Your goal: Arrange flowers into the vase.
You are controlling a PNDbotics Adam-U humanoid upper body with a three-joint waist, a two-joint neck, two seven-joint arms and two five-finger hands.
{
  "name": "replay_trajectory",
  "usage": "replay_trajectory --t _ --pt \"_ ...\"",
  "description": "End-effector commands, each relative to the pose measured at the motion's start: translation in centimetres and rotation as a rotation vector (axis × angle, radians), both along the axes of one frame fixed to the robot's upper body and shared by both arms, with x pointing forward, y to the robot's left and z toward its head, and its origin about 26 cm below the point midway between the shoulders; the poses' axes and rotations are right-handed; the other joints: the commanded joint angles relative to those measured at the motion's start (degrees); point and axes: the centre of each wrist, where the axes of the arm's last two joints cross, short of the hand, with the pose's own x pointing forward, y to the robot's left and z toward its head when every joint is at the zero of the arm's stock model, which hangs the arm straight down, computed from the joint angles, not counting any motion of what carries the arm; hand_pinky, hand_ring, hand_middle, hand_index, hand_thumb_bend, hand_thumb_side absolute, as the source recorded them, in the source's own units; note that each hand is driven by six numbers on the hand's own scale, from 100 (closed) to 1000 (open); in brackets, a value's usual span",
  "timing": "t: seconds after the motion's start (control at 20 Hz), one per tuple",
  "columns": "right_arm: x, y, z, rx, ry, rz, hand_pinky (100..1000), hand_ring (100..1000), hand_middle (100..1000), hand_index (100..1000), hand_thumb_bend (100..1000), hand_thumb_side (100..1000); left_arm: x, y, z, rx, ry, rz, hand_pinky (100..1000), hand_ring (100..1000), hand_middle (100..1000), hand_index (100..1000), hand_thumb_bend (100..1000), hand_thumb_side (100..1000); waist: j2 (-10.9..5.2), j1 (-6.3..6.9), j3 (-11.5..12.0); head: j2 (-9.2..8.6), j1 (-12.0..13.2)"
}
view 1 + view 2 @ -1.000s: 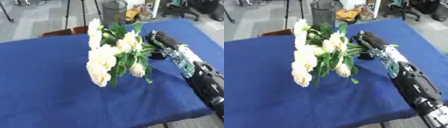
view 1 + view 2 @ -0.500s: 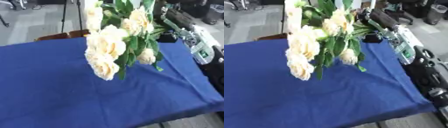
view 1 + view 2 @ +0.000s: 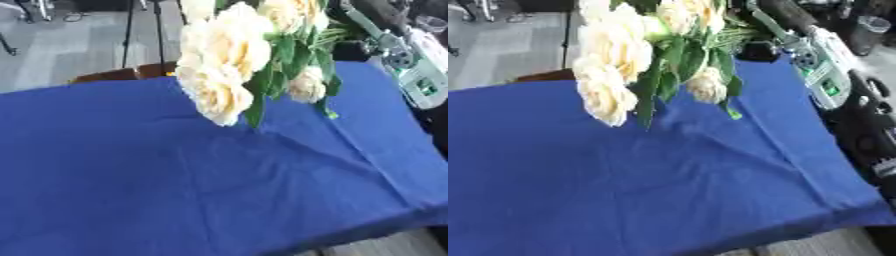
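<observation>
A bunch of cream roses (image 3: 223, 55) with green leaves hangs above the blue tablecloth (image 3: 175, 190), blooms pointing down and to the left, their tops cut off by the upper edge. My right hand (image 3: 351, 49) shows as a dark shape at the upper right, shut on the stems of the bunch. Its black and silver forearm (image 3: 826, 75) runs down the right side. No vase shows in either view. My left hand is out of sight.
A brown chair back (image 3: 118, 75) stands behind the table's far edge. Tripod legs (image 3: 159, 30) stand on the grey floor beyond. The table's front edge (image 3: 376, 235) slants across the lower right.
The roses have risen off the cloth, up and closer to the camera, carried by my right hand. The whole view has tilted as well.
</observation>
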Motion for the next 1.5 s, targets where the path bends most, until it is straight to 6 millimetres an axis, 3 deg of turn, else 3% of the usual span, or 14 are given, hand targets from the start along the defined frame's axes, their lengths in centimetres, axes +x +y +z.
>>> replay_trajectory --t 0.05,0.35,0.75,1.0,1.45,1.5 --pt "0.2 -1.7 3.1 0.084 -0.092 -0.043 100 134 100 103 100 291 0.2 0.0 1.0 0.038 -0.022 -0.021 498 534 507 685 417 762 -1.71 -0.95 0.61 -1.04 -1.38" --pt "1.9 0.4 5.7 0.28 -0.197 0.042 100 133 100 129 100 308 0.3 -0.4 1.1 0.034 -0.023 -0.044 498 534 506 685 419 761 -1.85 -0.73 2.74 -2.12 -2.9" --pt "2.4 3.3 6.2 0.566 -0.257 0.124 100 128 100 130 100 303 0.4 -0.9 1.0 0.02 -0.021 -0.063 499 534 506 685 420 759 -2.01 0.13 5.32 -2.67 -5.36" --pt "2.1 3.9 6.5 0.644 -0.238 0.17 100 122 100 128 100 310 0.5 -1.0 1.0 0.019 -0.021 -0.067 499 534 506 685 422 758 -2.04 0.31 5.75 -2.69 -5.78" --pt "0.9 7.8 8.2 0.839 -0.244 0.351 100 107 100 124 100 308 0.6 -1.7 1.1 0.004 -0.024 -0.095 499 533 505 684 424 758 -1.77 1.28 8.17 -2.24 -9.56" --pt "0.8 8.0 8.2 0.851 -0.239 0.368 100 107 100 124 100 248 0.6 -1.7 1.1 0.003 -0.024 -0.097 499 533 505 684 422 764 -1.73 1.35 8.37 -2.2 -9.82"
